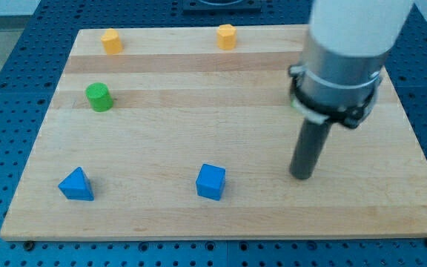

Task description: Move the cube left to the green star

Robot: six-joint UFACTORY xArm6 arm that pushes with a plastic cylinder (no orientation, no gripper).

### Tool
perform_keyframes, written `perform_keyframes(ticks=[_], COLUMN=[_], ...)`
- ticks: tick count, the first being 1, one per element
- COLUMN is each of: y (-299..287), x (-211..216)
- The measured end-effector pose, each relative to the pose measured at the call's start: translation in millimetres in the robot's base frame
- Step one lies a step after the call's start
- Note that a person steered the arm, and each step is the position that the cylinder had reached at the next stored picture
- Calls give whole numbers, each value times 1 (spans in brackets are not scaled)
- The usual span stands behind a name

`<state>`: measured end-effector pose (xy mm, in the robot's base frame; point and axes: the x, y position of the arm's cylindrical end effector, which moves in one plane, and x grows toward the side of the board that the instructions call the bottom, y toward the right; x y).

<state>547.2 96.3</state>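
A blue cube (210,182) lies on the wooden board (221,96) near the view's bottom, a little left of centre. My tip (301,176) rests on the board to the cube's right, well apart from it. A green block (98,97), round like a cylinder, sits at the view's left, above and left of the cube. Only a sliver of the green star shows, at the arm's left edge; the arm's white body hides part of the board at the view's upper right.
A blue triangular block (76,185) lies at the view's bottom left. Two orange blocks stand near the view's top edge, one at the left (111,41) and one near the middle (227,35). Blue perforated table surrounds the board.
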Motion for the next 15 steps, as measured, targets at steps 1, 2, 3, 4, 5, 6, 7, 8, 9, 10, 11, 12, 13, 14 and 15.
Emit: perform_keyframes(ticks=[1, 2, 3, 4, 5, 6, 7, 8, 9, 10, 11, 12, 13, 14, 15], y=[-41, -85, -129, -138, -130, -118, -103, -95, -95, -93, -89, -88, -84, -70, -61], x=[39, 65, 65, 52, 31, 11, 3, -17, -45, -65, -80, -63, -38, -41, -55])
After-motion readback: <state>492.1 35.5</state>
